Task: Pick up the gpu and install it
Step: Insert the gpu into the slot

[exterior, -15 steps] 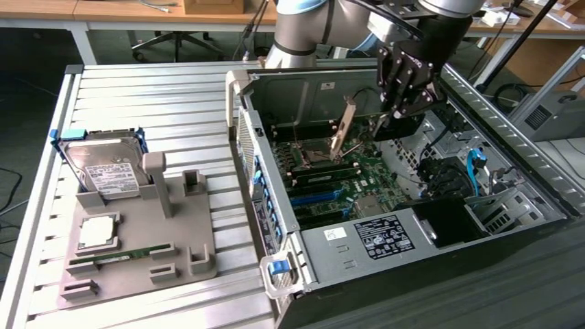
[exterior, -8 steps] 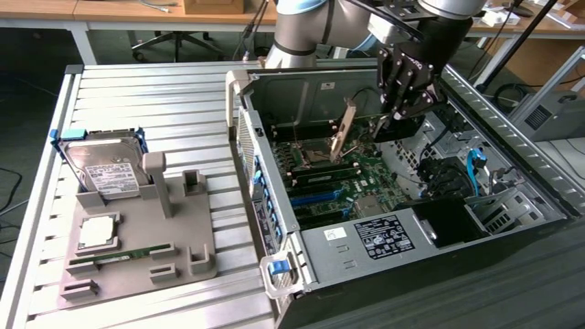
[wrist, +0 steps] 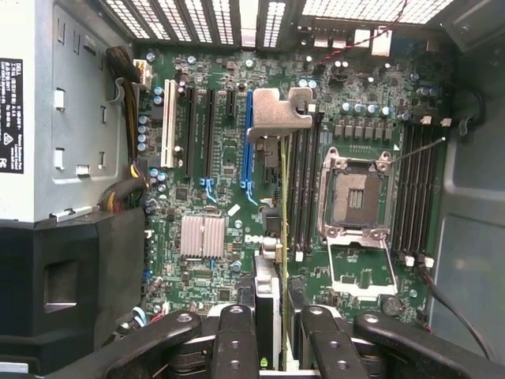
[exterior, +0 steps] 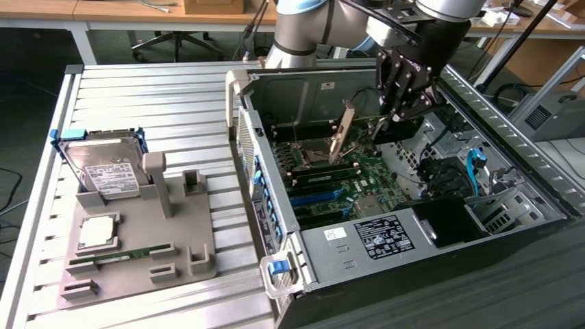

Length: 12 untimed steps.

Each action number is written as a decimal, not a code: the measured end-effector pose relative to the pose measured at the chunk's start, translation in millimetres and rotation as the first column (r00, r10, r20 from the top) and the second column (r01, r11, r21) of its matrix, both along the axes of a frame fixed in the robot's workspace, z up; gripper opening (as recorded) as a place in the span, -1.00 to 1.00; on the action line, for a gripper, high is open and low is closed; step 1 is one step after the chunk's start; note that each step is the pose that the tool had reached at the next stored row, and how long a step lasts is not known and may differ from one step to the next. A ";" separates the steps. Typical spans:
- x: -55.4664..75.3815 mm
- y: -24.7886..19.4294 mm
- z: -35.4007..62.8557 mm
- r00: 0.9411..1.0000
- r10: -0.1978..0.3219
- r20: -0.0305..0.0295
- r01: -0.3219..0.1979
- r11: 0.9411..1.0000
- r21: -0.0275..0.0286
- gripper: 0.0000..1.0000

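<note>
My gripper [exterior: 391, 123] reaches down into the open computer case [exterior: 274, 226] from above the motherboard. It is shut on the gpu [exterior: 344, 131], a thin card held edge-on with its silvery bracket at the end away from the gripper. In the wrist view the gpu [wrist: 269, 292] runs out from between the black fingers [wrist: 237, 339] of the gripper [wrist: 276, 351], and its bracket [wrist: 282, 110] hangs over the board between the blue slot [wrist: 248, 142] and the memory slots. The card is above the motherboard [wrist: 205, 197], not seated in a slot.
An open, empty CPU socket [wrist: 355, 197] lies beside the card. A black shroud [wrist: 63, 276] and metal drive cage [wrist: 47, 118] fill one side of the case. On the exterior view's left, a grey fixture [exterior: 183, 233] holds a hard drive [exterior: 105, 171], a processor [exterior: 96, 233] and a memory stick [exterior: 119, 257].
</note>
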<state>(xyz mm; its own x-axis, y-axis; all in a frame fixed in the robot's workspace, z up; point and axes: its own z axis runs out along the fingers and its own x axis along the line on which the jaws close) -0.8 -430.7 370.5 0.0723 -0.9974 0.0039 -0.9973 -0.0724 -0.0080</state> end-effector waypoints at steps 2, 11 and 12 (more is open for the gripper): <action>-1.4 -0.4 -1.0 1.000 0.000 0.000 0.000 1.000 0.000 -0.47; -4.7 -0.5 -2.4 1.000 0.000 0.000 0.000 1.000 -0.001 -0.47; -5.2 -0.5 -2.6 1.000 0.000 0.000 0.000 1.000 -0.001 -0.47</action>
